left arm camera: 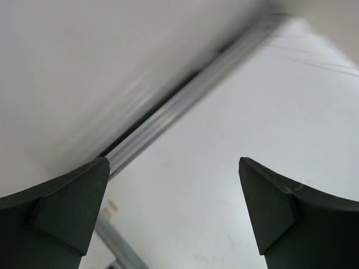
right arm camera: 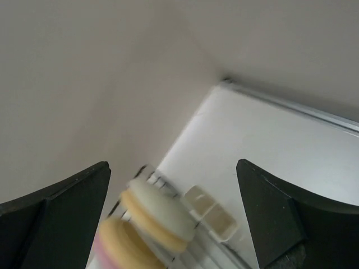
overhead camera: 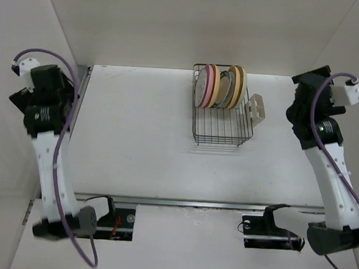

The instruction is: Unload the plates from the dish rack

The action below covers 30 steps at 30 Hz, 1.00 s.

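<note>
The dish rack [overhead camera: 222, 136] sits at 1 o'clock on the tabletop [overhead camera: 136, 144], with the plates [overhead camera: 219, 87] upright in its far end and a beige caddy [overhead camera: 257, 107] clipped on at 3 o'clock. The left tool [left arm camera: 174, 168] and right tool [right arm camera: 173, 171] both gape empty, well apart from it.

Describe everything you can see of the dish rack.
The dish rack is a rectangular basket of thin dark wire with raised sides and a grid floor. It sits flat on the white table, toward the far side and right of centre. Plates stand on edge, packed into its far half; the near half is bare. A small cream holder sits against its right side.
</note>
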Available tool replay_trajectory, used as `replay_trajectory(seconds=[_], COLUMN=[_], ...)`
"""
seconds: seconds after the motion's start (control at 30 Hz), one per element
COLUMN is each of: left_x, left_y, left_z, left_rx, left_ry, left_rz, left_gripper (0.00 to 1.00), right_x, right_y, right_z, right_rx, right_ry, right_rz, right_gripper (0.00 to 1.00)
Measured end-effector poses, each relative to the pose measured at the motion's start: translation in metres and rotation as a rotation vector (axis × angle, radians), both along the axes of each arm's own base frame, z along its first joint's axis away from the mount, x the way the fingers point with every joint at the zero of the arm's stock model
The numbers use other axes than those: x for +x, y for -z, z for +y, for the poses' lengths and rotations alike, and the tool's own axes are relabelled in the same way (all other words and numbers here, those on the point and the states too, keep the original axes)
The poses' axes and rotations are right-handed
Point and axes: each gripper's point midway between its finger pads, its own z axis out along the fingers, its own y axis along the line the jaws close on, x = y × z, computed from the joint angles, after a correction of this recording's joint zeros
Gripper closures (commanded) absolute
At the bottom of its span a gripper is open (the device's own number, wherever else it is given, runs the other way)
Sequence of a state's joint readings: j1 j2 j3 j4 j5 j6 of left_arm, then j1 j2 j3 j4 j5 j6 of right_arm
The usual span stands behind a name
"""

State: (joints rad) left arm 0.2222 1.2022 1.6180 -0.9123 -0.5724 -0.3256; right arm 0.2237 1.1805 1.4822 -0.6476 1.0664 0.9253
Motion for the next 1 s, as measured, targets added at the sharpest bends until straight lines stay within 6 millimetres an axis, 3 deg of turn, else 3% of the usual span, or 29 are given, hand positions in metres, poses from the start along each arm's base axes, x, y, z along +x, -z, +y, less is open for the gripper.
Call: replay_trajectory(seconds=[0.13,0.2,0.27,0.33,0.43,0.53,0.6,0.67,0.87,1.0], left_x=[-0.019,-0.026,-0.019,-0.002,0.026,0.049,0.051,0.05,0.055,0.07], left_y=[-0.075,-0.102,-0.111,-0.097,-0.056,-0.004,0.019,0.029,0.032,0.047], left_z=[-0.069,-0.085,-0.09,-0.087,-0.079,-0.07,-0.066,-0.063,-0.06,-0.059], left_rx=[0.097,0.168,0.206,0.194,0.131,0.053,0.022,0.015,0.022,0.0], left_ry=[0.519,0.654,0.728,0.774,0.806,0.815,0.807,0.796,0.776,0.782], left_rz=[-0.199,-0.218,-0.183,-0.089,0.076,0.236,0.305,0.333,0.324,0.361], left_gripper=[0.0,0.0,0.0,0.0,0.0,0.0,0.0,0.0,0.0,0.0], right_x=[0.033,0.061,0.099,0.137,0.184,0.207,0.21,0.208,0.217,0.227], right_y=[-0.062,-0.092,-0.107,-0.084,0.001,0.082,0.116,0.131,0.125,0.142], right_z=[0.06,0.086,0.111,0.132,0.153,0.161,0.16,0.155,0.142,0.137], right_rx=[-0.173,-0.284,-0.386,-0.444,-0.457,-0.429,-0.414,-0.41,-0.436,-0.438], right_ry=[-0.462,-0.607,-0.721,-0.819,-0.943,-1.007,-1.017,-0.999,-0.915,-0.878], right_rz=[-0.112,-0.11,-0.098,-0.02,0.19,0.385,0.474,0.518,0.514,0.55], right_gripper=[0.0,0.0,0.0,0.0,0.0,0.13,0.22,0.29,0.43,0.43])
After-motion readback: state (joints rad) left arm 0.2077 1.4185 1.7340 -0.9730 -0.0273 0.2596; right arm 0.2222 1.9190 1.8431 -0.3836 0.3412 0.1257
